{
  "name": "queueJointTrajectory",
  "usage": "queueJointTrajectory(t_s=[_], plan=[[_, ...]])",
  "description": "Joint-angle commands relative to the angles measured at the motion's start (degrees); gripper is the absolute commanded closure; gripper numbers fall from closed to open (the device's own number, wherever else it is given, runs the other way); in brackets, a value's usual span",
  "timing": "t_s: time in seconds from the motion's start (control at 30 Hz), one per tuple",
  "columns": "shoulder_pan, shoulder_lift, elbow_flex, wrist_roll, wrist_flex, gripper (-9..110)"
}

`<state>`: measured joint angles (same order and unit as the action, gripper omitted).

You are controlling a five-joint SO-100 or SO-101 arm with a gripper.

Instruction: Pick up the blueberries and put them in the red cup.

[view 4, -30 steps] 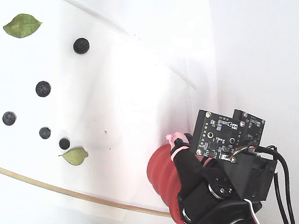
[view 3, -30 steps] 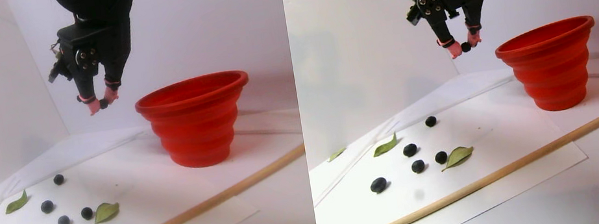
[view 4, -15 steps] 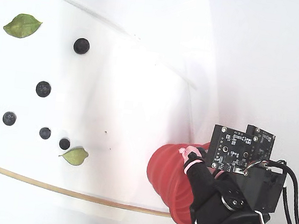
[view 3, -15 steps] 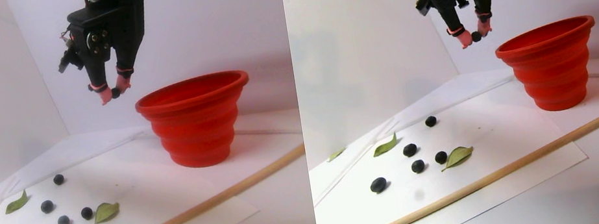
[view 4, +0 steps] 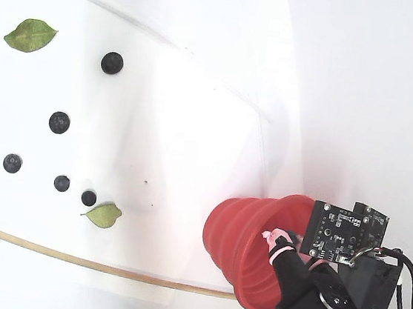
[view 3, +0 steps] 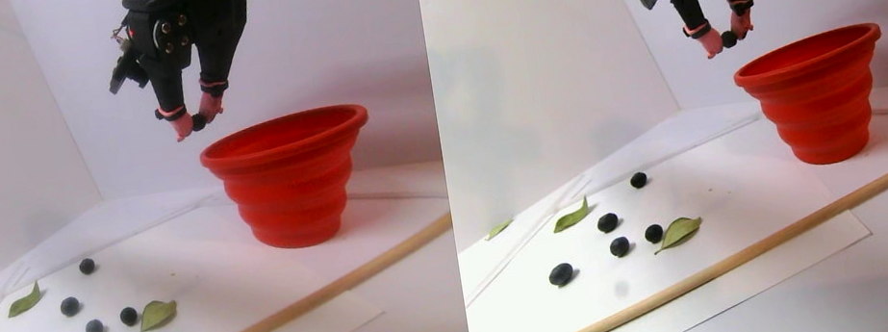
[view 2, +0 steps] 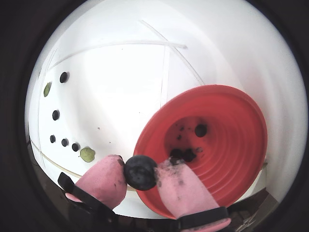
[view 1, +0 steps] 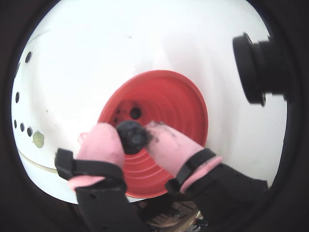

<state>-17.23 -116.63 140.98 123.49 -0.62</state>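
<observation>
Red ribbed collapsible cup (view 3: 291,179) is standing on white paper (view 3: 219,287), some berries lying inside; above its rim the pink-tipped gripper (view 2: 145,175) is pinching one blueberry (view 2: 140,172), while five loose blueberries (view 3: 70,306) are lying near two green leaves (view 3: 157,314)

I get bright, even light in every view. In the fixed view the white paper (view 4: 158,119) is blown out around its middle, so its surface detail is lost there. Both wrist views are fisheye: a black ring frames the round picture, and straight lines bend near the rim. Close to the lens, the pink fingertips (view 2: 104,179) and the berry (view 2: 140,172) between them look soft (the red cup (view 2: 231,159) behind reads sharper). In the stereo pair view shadows are faint; the cup casts a pale pinkish one to its right, and the near foreground is a bit hazy.
</observation>
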Motion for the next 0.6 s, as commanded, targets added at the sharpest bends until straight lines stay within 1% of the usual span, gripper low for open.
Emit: queueJointTrajectory(t_s=[0.0, 0.43, 0.57], plan=[[-1.0, -5.2, -0.5, 0.9, 0.3, 91], [-5.6, -5.5, 0.7, 1.4, 1.2, 91], [-6.3, -4.9, 0.8, 1.7, 1.2, 87]])
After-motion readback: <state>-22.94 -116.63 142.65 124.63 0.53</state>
